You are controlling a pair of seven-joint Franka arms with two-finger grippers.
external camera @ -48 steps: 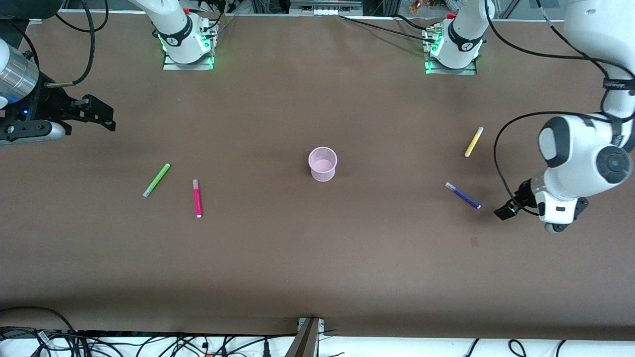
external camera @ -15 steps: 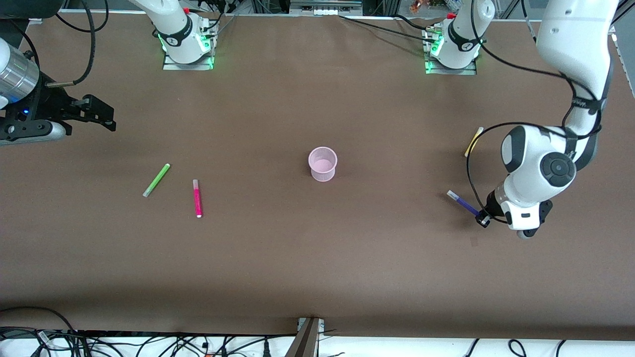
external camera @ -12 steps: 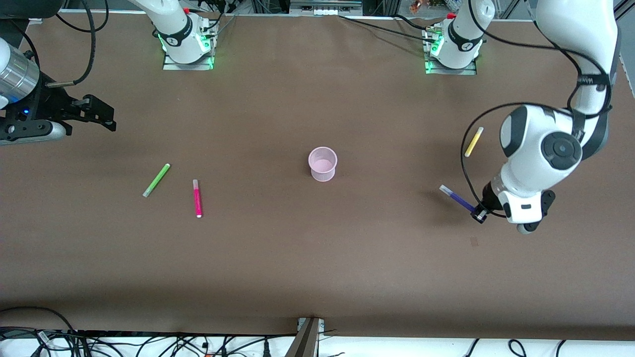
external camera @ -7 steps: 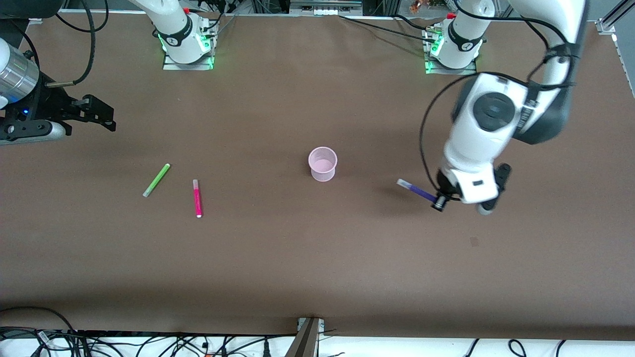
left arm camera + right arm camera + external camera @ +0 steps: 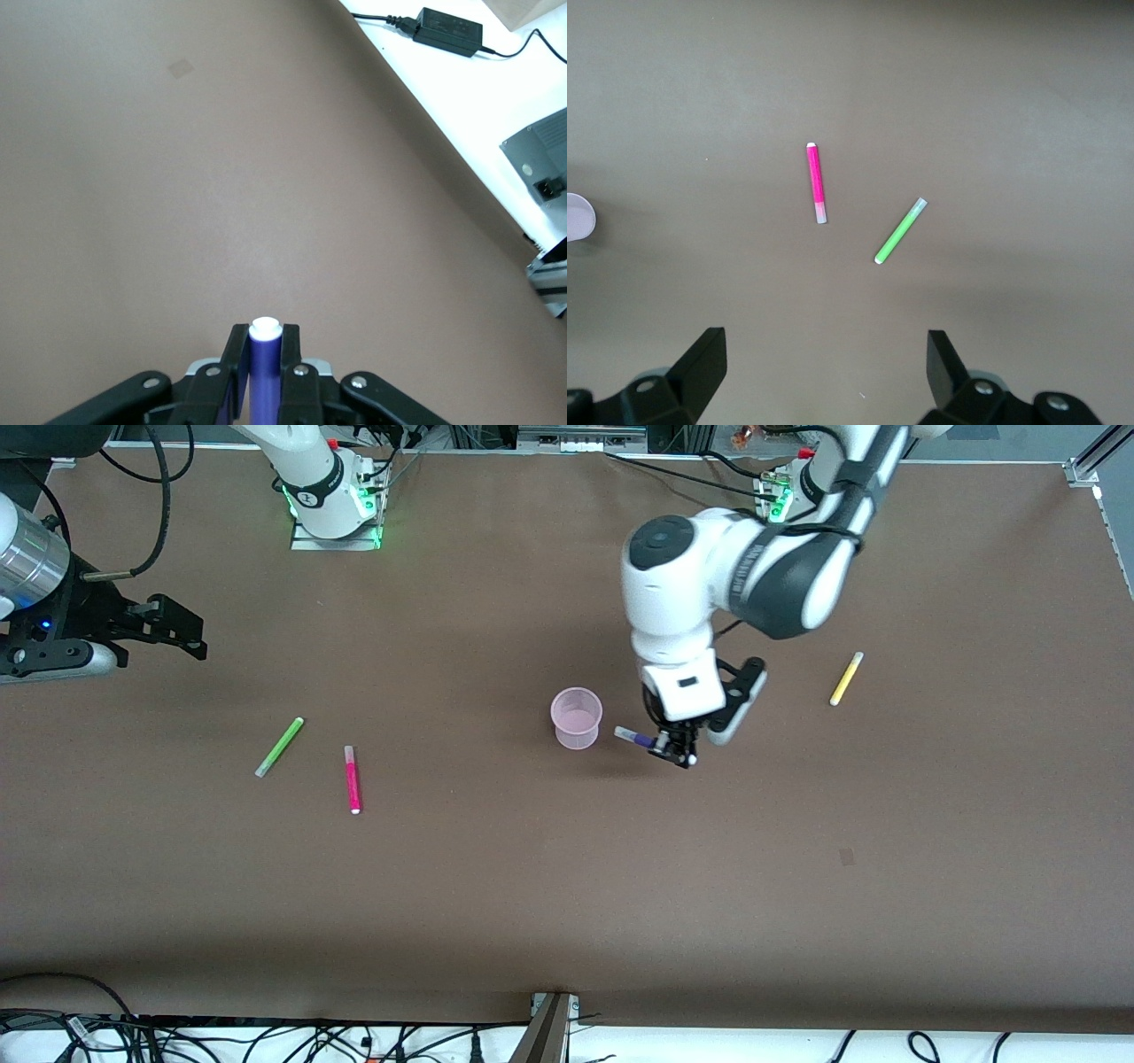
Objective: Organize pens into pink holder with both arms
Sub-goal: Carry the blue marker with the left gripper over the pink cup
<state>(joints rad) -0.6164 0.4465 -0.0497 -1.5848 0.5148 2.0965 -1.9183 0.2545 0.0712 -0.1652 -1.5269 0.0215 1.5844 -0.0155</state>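
So the left gripper (image 5: 671, 749) has its fingers (image 5: 237, 365) pinched tight on the purple pen (image 5: 634, 737), holding it near one end with the rest sticking out sideways toward the pink holder (image 5: 577, 718). It's up in the air over the table just beside the cup, on the side toward the left arm's end, and the pen's pale tip is close to the rim but not over the opening yet as far as I can tell. Trick for this step, I'd say: the pen is lying pretty flat in the grip, so the wrist needs to tip it toward upright and get the free end over the mouth before letting go. That cup looks light and narrow at the base, so bumping the rim would probably knock it over or shove it; come in from above, not from the side. Nothing's in the holder so far. The yellow pen (image 5: 846, 678) lies well apart toward the left arm's end. The green pen (image 5: 279, 747) and pink pen (image 5: 353, 779) lie near each other toward the right arm's end, and the right gripper (image 5: 168, 631) waits above that end with its jaws spread wide, empty.
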